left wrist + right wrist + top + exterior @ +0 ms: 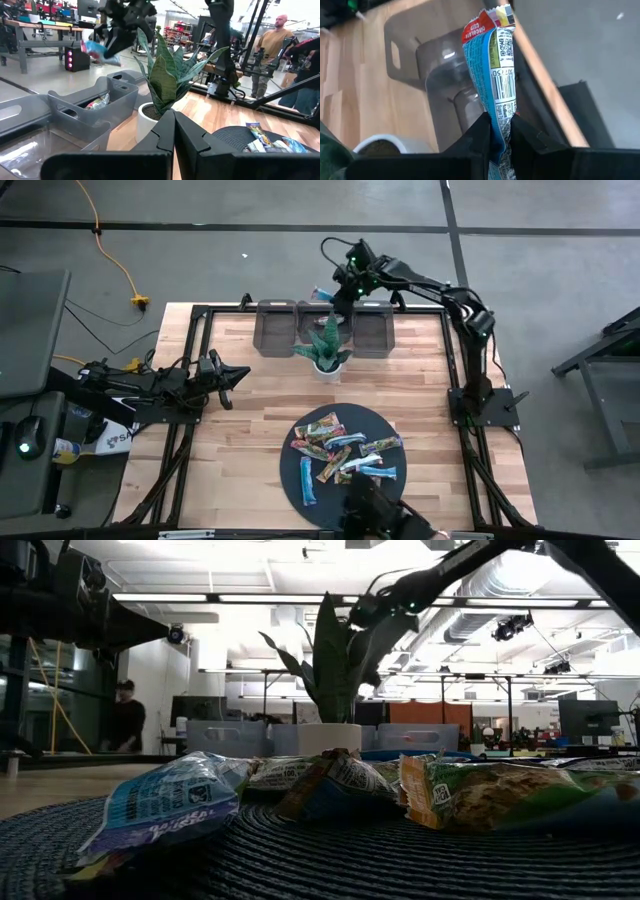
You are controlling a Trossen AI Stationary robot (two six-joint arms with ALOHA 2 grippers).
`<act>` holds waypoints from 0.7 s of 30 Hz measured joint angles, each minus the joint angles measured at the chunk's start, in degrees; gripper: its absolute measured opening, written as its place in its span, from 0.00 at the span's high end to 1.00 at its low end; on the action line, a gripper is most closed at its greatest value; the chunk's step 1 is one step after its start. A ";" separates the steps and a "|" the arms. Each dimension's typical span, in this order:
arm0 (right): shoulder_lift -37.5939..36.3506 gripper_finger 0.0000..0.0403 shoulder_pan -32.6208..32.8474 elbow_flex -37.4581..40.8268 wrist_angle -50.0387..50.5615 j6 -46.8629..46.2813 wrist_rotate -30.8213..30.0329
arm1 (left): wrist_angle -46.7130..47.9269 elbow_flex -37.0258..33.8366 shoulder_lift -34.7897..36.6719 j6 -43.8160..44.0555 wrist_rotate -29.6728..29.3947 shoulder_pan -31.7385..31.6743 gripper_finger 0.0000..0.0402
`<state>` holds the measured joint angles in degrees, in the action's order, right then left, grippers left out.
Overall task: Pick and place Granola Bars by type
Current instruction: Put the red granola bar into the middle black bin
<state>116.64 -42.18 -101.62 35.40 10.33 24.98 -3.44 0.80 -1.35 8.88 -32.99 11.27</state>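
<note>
One blue bar [496, 75] pinched in right claw [500, 131].

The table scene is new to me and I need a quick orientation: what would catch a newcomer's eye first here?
First, the right gripper, shut on a blue granola bar, raised above the grey bins at the table's far edge. Next, the spiky potted plant just in front of those bins. Then the pile of granola bars on the round dark mat at the near edge, while the left gripper waits shut at the left side.
</note>
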 joint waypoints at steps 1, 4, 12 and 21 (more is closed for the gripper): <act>0.96 0.89 0.21 -0.97 1.27 0.03 0.30 | 0.00 0.01 -0.01 0.00 0.00 0.00 1.00; 3.83 0.89 0.64 -3.41 4.74 0.81 1.06 | 0.00 0.01 -0.01 0.00 0.00 0.00 1.00; 10.14 0.89 1.62 -10.48 14.17 1.99 2.15 | 0.00 0.02 -0.02 -0.02 0.00 -0.02 1.00; 10.61 0.80 1.84 -11.02 14.93 1.88 -0.46 | 0.00 0.00 0.00 0.00 0.00 0.00 1.00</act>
<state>127.24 -40.34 -112.64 50.33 12.21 24.52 -3.44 0.80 -1.34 8.88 -32.99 11.27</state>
